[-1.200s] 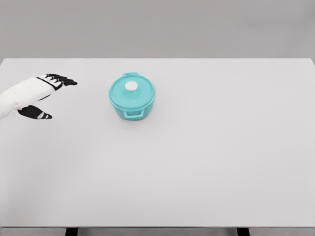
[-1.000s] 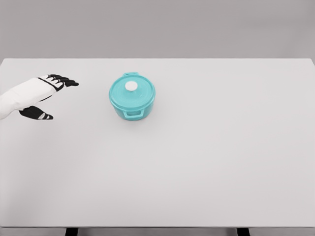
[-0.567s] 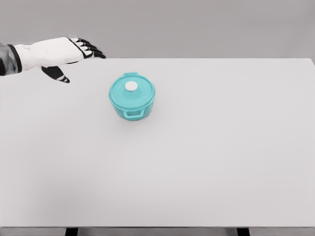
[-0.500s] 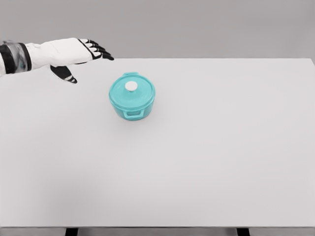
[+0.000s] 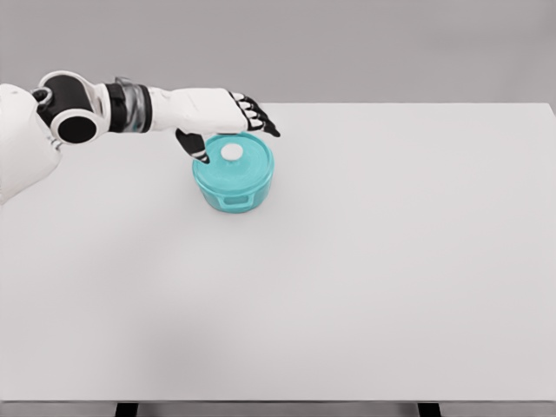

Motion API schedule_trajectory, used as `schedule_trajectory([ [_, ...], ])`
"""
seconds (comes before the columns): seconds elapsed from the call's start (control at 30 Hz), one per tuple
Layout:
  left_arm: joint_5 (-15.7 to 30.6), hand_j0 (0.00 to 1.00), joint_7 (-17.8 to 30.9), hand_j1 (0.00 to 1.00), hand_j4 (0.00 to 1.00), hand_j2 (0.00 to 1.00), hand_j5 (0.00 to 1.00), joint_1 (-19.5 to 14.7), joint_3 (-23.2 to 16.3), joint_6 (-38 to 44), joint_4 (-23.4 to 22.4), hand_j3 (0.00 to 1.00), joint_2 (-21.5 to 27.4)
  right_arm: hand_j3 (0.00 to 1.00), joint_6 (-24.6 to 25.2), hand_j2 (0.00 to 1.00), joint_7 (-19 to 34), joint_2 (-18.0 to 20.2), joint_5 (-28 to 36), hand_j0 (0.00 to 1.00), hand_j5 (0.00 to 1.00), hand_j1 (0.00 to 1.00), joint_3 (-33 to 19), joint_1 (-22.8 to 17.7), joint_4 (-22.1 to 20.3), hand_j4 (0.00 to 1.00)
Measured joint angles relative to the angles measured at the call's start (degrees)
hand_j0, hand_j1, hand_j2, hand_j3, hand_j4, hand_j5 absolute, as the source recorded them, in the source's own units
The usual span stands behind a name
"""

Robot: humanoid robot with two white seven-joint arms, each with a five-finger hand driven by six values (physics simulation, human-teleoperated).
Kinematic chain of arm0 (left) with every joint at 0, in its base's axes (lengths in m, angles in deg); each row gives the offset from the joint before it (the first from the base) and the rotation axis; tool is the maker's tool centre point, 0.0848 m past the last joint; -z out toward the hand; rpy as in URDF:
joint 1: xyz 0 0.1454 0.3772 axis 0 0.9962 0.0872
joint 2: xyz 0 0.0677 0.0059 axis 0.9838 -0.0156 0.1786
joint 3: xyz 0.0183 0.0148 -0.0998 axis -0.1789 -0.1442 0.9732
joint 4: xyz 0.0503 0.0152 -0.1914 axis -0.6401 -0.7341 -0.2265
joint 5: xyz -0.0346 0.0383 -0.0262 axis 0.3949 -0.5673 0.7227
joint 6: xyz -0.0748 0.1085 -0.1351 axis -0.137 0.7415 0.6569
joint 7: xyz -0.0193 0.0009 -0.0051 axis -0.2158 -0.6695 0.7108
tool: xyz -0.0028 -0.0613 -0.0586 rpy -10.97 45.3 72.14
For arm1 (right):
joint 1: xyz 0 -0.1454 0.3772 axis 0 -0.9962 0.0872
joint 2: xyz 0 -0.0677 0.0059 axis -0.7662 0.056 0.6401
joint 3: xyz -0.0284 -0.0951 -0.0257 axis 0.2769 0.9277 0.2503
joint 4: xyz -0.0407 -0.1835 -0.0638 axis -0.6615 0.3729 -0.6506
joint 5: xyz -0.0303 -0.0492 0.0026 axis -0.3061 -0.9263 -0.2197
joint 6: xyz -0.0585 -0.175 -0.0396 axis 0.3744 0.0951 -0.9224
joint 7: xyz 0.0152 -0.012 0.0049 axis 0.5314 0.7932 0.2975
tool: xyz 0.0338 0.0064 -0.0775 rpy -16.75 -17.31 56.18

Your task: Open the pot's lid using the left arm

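Left of centre on the white table (image 5: 391, 278) stands a small round teal pot (image 5: 233, 181), its matching lid (image 5: 236, 159) seated flat with a white knob (image 5: 231, 153) in the middle and a loop handle facing the camera. Above its far rim hovers the left hand (image 5: 221, 117), black fingers (image 5: 257, 119) spread wide and holding nothing, thumb hanging by the lid's left edge.
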Motion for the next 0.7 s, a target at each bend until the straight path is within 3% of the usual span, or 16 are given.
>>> schedule_trajectory([
  [0.37, -3.1, 0.92, 0.0, 0.92, 0.92, 0.92, 0.92, -0.9, -3.2, 1.6, -0.6, 0.92, -0.3, 1.00, 0.0, 1.00, 0.0, 0.0, 0.0, 1.00, 1.00, 1.00, 0.0, 0.0, 0.0, 1.00],
  [0.43, -3.2, 0.86, 0.0, 0.86, 0.86, 0.86, 0.86, -1.1, -3.6, 1.7, -0.7, 0.86, -0.3, 1.00, 0.0, 1.00, 0.0, 0.0, 0.0, 1.00, 1.00, 1.00, 0.0, 0.0, 0.0, 1.00],
  [0.7, -3.4, 0.83, 0.0, 0.83, 0.83, 0.83, 0.83, -1.4, -4.4, 1.8, -0.7, 0.83, -0.3, 1.00, 0.0, 1.00, 0.0, 0.0, 0.0, 1.00, 1.00, 1.00, 0.0, 0.0, 0.0, 1.00],
])
